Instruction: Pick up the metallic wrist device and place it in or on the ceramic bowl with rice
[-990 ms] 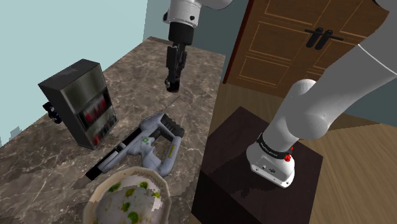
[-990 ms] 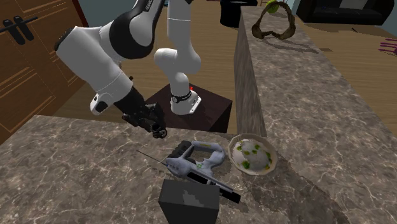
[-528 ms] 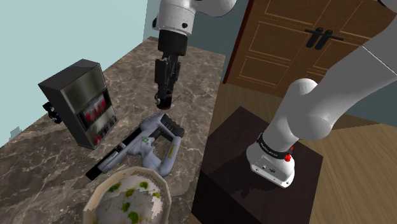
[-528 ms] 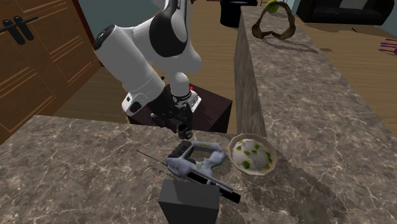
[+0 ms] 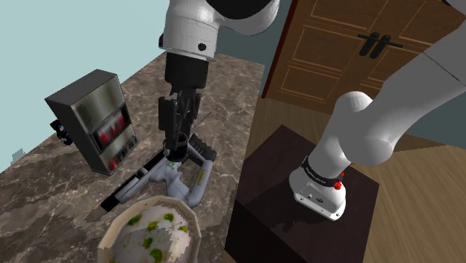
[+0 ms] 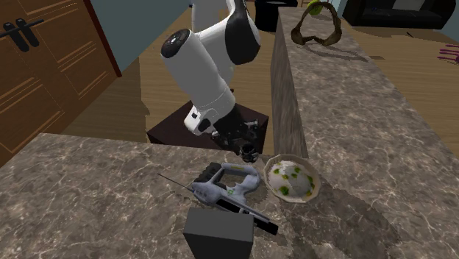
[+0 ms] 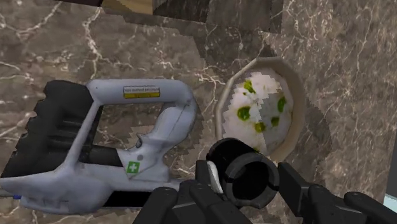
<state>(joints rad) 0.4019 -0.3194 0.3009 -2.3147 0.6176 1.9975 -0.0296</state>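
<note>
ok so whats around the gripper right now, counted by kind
power tool: 1
bowl of rice: 1
black box: 1
dark wrist device, held in the gripper: 1
total: 4

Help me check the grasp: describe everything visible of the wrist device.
The wrist device is a dark, nearly black ring-shaped band, thick-walled with an open centre and a pale patch on one side. It is clasped between the gripper's two black fingers, held over the marble counter, with the rice bowl just beyond it.
</note>
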